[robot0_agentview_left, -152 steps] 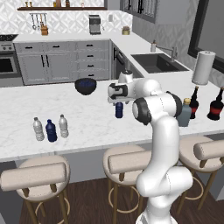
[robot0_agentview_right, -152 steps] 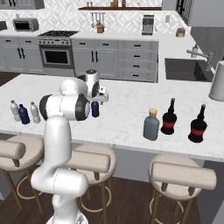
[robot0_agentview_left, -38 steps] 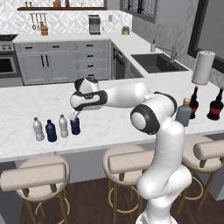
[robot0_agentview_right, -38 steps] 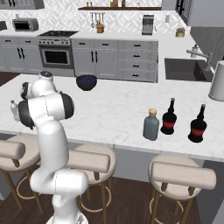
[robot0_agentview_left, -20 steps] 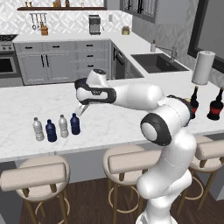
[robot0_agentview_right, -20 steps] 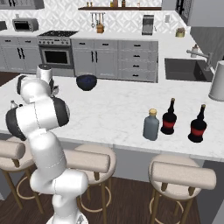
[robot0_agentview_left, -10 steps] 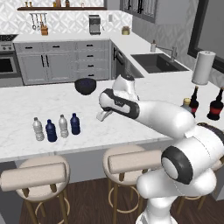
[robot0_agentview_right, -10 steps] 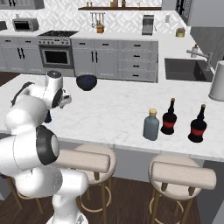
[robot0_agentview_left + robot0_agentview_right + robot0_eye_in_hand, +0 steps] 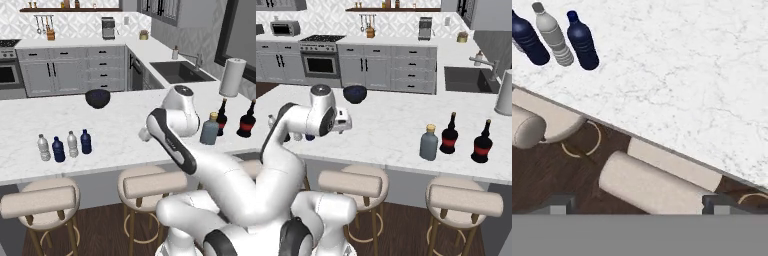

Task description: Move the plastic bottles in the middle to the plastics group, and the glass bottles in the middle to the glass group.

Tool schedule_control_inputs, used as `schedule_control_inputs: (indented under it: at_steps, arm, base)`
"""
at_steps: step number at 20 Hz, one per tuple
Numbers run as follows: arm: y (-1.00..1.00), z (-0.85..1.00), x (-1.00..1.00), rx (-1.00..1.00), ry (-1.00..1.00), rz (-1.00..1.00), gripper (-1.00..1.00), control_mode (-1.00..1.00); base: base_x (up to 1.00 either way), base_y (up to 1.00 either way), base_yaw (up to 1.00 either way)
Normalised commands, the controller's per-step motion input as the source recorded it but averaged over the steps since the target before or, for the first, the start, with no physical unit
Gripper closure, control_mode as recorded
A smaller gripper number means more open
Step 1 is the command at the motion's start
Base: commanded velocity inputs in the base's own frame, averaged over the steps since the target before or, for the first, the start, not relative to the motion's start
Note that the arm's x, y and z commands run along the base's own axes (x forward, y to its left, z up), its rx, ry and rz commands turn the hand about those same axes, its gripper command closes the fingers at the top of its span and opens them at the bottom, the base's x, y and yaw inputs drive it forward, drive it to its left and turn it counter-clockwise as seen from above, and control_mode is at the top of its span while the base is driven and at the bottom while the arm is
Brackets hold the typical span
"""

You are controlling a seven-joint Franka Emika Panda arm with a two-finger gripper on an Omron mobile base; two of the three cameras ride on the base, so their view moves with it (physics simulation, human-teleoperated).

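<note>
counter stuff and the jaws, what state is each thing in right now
water bottles: four, upright in a row, caps on
grey-blue bottle: upright, capped, beside the red-labelled pair
red-labelled bottles: both upright, side by side
paper-towel roll: standing on end
dark bowl: upright on the counter
gripper: jaws wide open, holding nothing

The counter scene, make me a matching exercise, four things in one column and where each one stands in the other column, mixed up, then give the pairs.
Things:
1. grey-blue bottle
2. black bowl
3. paper-towel roll
4. four small water bottles

Places:
A. in a row near the counter's front edge, far left
B. back of the counter, beside the sink
C. next to the two red-labelled bottles, on the right
D. alone near the counter's far edge, left of the sink

Pairs: 1-C, 2-D, 3-B, 4-A
</note>
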Motion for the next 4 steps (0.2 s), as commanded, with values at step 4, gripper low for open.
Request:
schedule_control_inputs:
  at_steps: [4]
  arm:
    - [-0.52, 0.86, -0.99, -0.04, 0.01, -0.21, -1.0, -1.0]
  base:
    - [0.0, 0.0, 0.0]
